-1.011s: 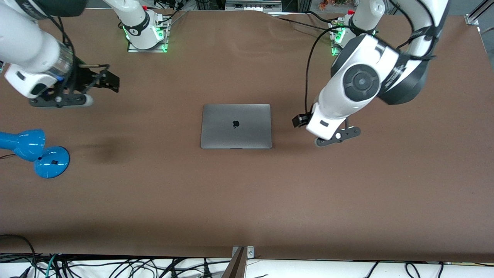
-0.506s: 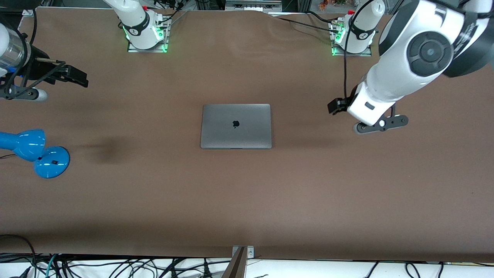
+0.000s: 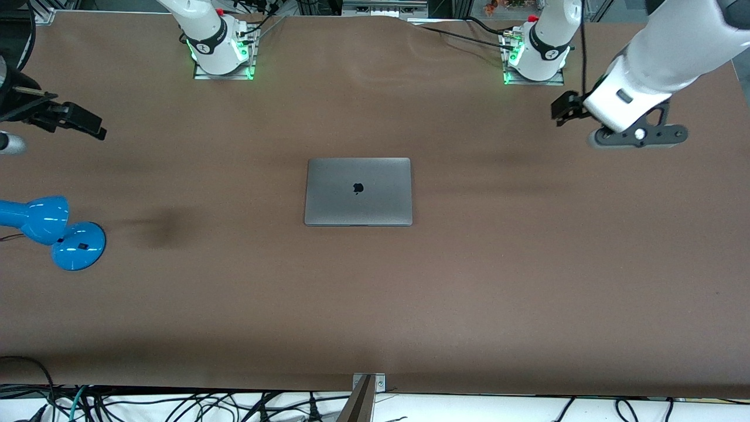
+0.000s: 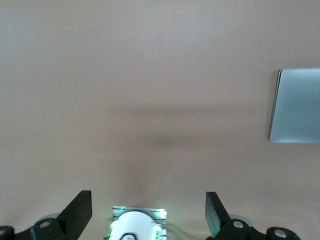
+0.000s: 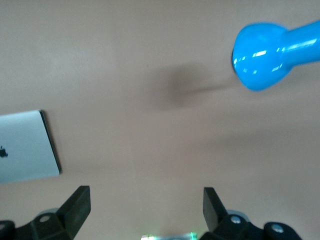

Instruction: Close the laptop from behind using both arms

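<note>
The space-grey laptop (image 3: 358,191) lies shut and flat in the middle of the brown table, with its apple logo facing up. It also shows in the left wrist view (image 4: 297,105) and in the right wrist view (image 5: 25,147). My left gripper (image 3: 563,108) is open and empty, up in the air over the table toward the left arm's end, close to that arm's base. In its own view (image 4: 148,215) the fingers stand wide apart. My right gripper (image 3: 79,120) is open and empty over the table toward the right arm's end, and shows wide open in its own view (image 5: 146,207).
A blue desk lamp (image 3: 53,231) lies on the table at the right arm's end, nearer the front camera than the right gripper; it also shows in the right wrist view (image 5: 270,47). The left arm's base (image 3: 536,53) and right arm's base (image 3: 220,50) stand along the table's top edge.
Both grippers have drawn away from the laptop toward their own ends of the table, the left one also toward its base. The laptop has not moved.
</note>
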Robot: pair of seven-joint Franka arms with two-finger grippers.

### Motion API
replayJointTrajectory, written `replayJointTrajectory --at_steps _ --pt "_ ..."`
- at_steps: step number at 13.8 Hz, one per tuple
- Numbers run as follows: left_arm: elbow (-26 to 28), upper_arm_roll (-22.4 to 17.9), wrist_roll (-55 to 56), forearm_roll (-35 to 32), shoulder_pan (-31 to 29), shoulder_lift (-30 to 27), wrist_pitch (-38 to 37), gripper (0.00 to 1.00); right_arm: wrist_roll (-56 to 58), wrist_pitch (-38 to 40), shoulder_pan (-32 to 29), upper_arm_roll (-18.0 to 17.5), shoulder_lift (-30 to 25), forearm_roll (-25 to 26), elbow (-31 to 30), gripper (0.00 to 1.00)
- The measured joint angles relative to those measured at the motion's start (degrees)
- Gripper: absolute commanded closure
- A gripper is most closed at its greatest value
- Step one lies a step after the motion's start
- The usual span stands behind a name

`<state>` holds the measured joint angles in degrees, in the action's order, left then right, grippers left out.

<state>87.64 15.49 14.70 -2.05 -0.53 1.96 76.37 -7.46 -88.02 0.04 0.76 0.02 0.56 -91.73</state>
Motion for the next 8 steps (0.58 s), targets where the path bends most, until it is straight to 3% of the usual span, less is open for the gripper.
replayJointTrajectory --at_steps 4,8 --pt "5.9 -6.9 -5.4 4.1 1.2 -5.1 1.7 0.0 0.5 -1.7 0.0 0.0 0.0 0.0 -0.4 0.0" --pt "8.0 -9.1 -10.0 4.8 1.8 -5.7 4.8 0.0 0.6 -2.7 0.0 0.0 0.0 0.0 -0.5 0.0"
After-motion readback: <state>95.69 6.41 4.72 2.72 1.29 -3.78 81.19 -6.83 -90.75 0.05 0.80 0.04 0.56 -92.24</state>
